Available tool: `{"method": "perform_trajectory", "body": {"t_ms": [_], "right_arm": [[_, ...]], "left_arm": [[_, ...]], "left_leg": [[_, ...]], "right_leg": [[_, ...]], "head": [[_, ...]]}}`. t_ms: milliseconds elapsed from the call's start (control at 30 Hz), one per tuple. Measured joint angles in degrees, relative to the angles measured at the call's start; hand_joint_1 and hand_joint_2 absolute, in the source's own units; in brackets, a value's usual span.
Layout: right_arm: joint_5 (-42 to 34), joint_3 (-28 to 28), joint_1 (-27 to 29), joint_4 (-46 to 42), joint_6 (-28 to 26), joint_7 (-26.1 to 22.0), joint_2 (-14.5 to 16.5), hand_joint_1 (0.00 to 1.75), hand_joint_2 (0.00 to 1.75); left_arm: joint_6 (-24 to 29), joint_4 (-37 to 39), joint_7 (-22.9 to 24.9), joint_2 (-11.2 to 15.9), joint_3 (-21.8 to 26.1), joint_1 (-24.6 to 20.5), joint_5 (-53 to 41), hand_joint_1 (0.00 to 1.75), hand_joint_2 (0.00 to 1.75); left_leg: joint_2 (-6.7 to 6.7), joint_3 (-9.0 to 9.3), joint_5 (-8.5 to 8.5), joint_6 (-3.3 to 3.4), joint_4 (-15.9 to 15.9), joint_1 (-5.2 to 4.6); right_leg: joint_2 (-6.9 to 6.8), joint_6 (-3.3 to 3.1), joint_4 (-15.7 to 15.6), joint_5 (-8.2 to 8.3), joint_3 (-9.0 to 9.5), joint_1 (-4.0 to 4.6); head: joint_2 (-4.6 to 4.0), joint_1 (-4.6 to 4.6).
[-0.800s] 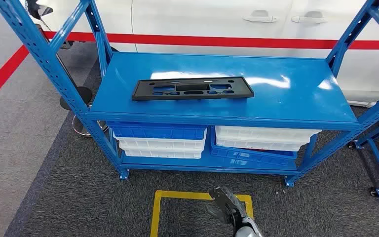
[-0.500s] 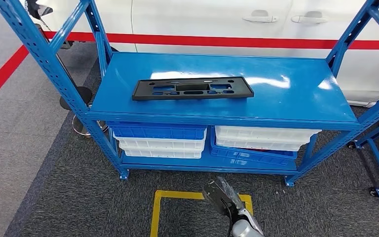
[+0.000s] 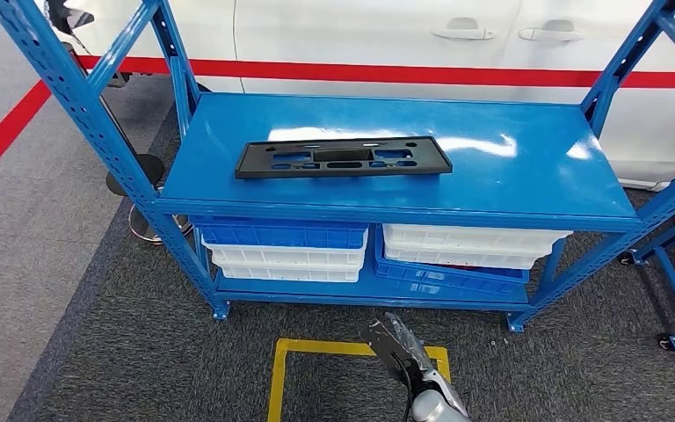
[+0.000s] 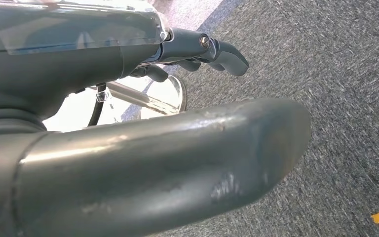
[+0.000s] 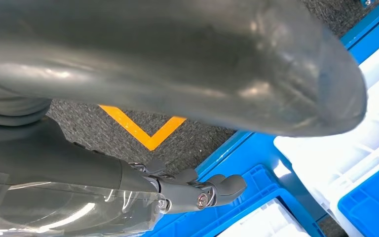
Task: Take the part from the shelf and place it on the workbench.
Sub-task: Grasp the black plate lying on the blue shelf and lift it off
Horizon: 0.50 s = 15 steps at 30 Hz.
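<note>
Black part (image 3: 343,158) lies flat on blue shelf (image 3: 527,176) top | right hand (image 3: 397,349) low before shelf, fingers spread, holding nothing | left hand (image 4: 128,148) over carpet, fingers apart, empty

The top of the blue shelf (image 3: 527,171) is left bare on every side of the black part (image 3: 343,157), so it can be approached from above and from the front edge. Access is bounded by slanted blue uprights (image 3: 79,105) at both ends. The space beneath is blocked by stacked bins (image 3: 286,246).
</note>
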Motion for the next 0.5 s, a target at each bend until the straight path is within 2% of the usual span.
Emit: {"method": "perform_trajectory", "body": {"t_ms": [500], "right_arm": [[0.0,0.0,0.0,0.0,0.0,0.0,0.0,0.0,0.0]], "left_arm": [[0.0,0.3,0.0,0.0,0.0,0.0,0.0,0.0,0.0]], "left_leg": [[0.0,0.0,0.0,0.0,0.0,0.0]], "right_leg": [[0.0,0.0,0.0,0.0,0.0,0.0]], "head": [[0.0,0.0]]}}
